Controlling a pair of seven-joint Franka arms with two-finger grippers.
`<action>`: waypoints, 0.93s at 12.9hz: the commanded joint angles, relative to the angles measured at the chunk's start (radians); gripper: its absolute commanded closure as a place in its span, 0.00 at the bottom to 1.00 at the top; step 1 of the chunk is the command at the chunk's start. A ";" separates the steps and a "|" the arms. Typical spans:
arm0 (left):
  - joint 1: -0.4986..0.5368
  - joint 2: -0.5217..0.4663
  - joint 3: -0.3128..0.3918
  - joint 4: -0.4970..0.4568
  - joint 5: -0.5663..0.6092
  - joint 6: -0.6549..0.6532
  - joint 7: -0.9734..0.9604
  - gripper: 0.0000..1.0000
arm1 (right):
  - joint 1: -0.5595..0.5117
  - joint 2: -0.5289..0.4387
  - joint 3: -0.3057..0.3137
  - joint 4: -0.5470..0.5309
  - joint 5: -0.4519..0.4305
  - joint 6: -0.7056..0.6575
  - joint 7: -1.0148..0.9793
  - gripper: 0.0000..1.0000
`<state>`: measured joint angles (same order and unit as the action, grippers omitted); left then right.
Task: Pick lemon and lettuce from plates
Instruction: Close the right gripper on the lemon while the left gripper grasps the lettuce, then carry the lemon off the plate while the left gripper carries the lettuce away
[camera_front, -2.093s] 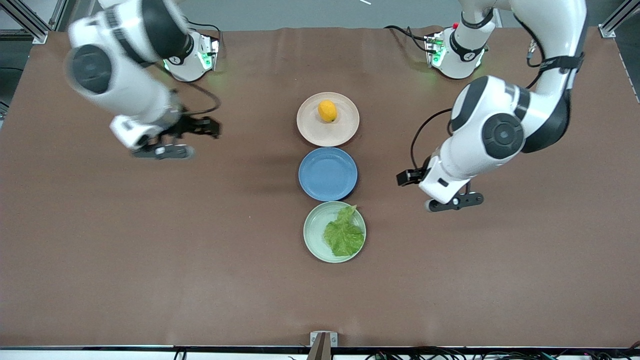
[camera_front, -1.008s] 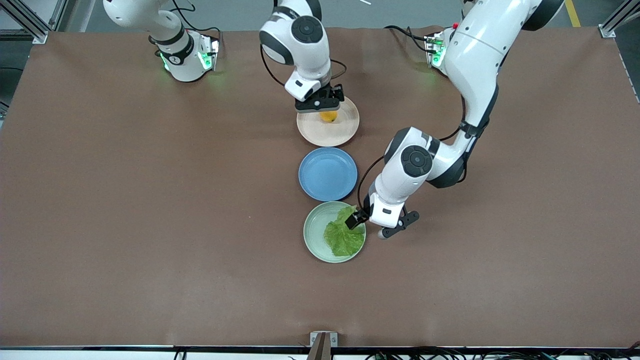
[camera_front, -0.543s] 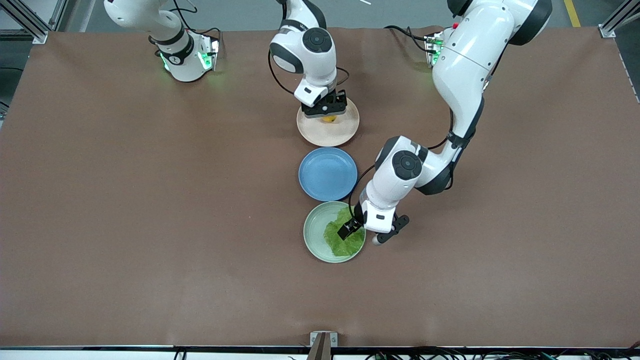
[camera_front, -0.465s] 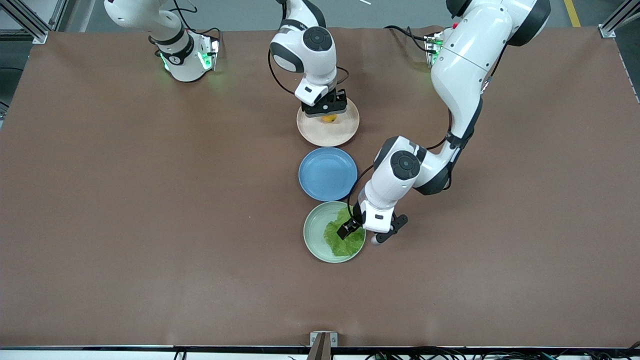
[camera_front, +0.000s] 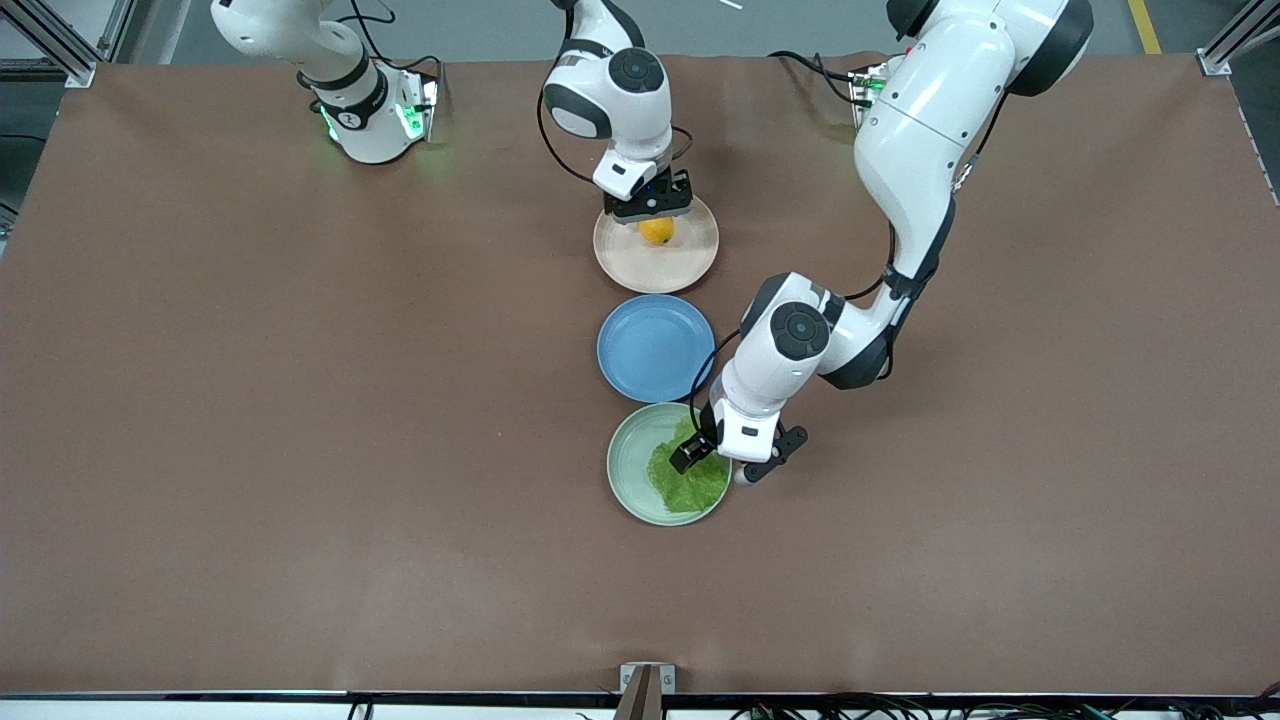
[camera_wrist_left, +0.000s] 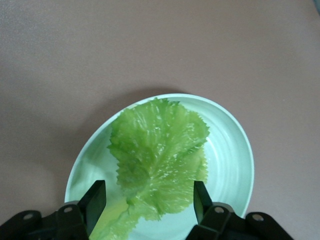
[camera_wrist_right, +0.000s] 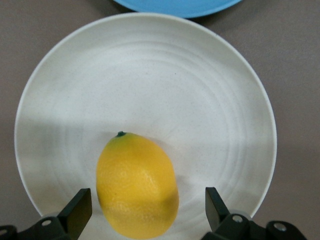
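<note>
Hovering over the beige-pink plate (camera_front: 690, 262), the right gripper (camera_front: 652, 207) has its fingers (camera_wrist_right: 76, 210) spread wide on either side of the lemon (camera_wrist_right: 137, 184) — not touching it. The left gripper (camera_front: 697, 450) is down at the mint green plate (camera_wrist_left: 234, 150), fingers (camera_wrist_left: 95, 201) closing astride the lettuce (camera_wrist_left: 157, 150) stem end.

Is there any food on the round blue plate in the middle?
No, the round blue plate is bare; the small yellow lemon and the crinkled green lettuce leaf lie on other plates.
</note>
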<state>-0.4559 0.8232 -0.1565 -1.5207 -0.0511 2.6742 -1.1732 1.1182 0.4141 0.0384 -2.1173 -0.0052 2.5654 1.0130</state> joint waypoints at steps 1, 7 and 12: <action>-0.007 0.005 0.012 0.002 0.034 0.007 -0.033 0.21 | 0.017 0.017 -0.014 -0.010 -0.059 0.051 0.074 0.06; -0.009 0.028 0.014 0.016 0.034 0.009 -0.033 0.61 | -0.015 -0.004 -0.025 -0.006 -0.059 0.039 0.076 1.00; -0.007 0.020 0.012 0.017 0.033 0.009 -0.034 0.99 | -0.336 -0.243 -0.023 0.016 -0.050 -0.250 0.004 1.00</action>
<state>-0.4559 0.8422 -0.1517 -1.5176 -0.0485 2.6752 -1.1738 0.9345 0.3028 -0.0035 -2.0646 -0.0404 2.4144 1.0548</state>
